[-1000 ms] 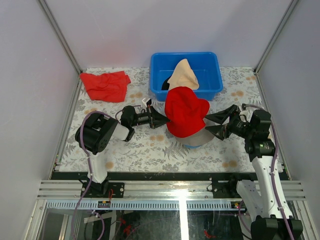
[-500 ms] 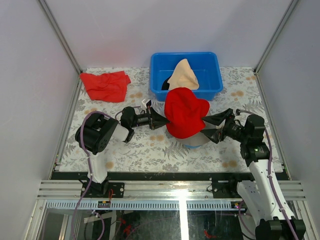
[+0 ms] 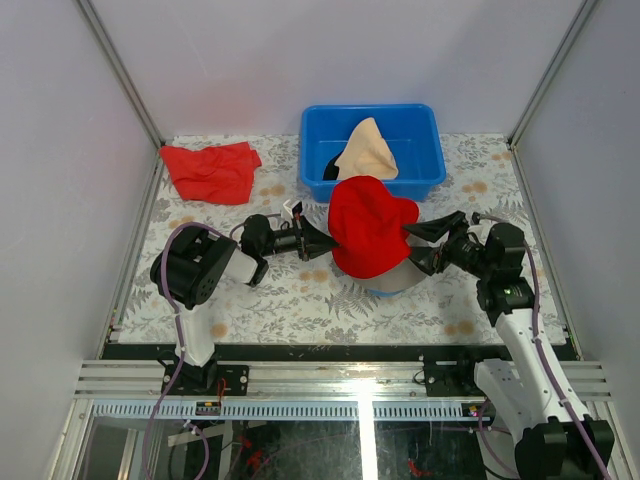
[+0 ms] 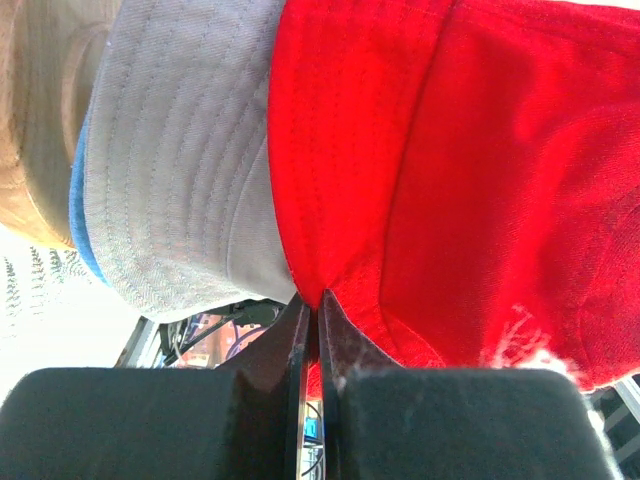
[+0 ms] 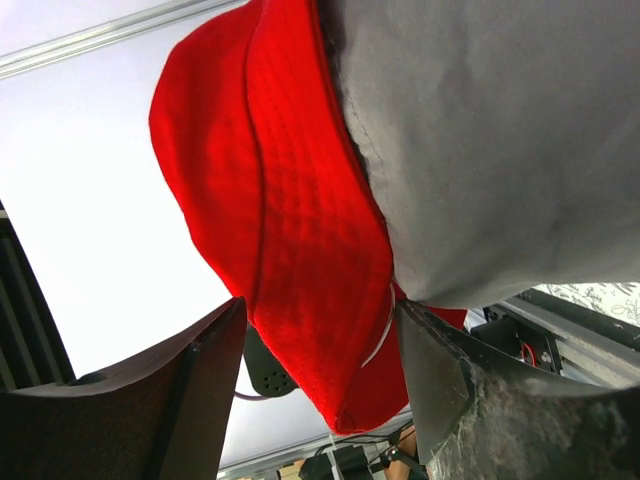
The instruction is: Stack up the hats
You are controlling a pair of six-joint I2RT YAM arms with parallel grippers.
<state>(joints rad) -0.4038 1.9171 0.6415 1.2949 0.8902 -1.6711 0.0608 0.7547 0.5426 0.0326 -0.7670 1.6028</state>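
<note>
Red hat [image 3: 372,225]: hangs over grey hat [image 3: 405,277], just on near side of bin [image 3: 420,178]. Pinched at brim by closed left gripper [image 4: 318,300]; straddled at opposite brim by right gripper [image 5: 320,310], jaws apart, holding nothing. Risk of slipped brim or skewed grey hat from one-sided pull.

This was a robot test lab, because two robot arms [image 3: 195,265] [image 3: 515,300] with loose wires [image 3: 177,325] were bolted to metal rails [image 3: 350,378] at the edge of a flowery table [image 3: 290,300] inside plain white walls [image 3: 330,50].
</note>
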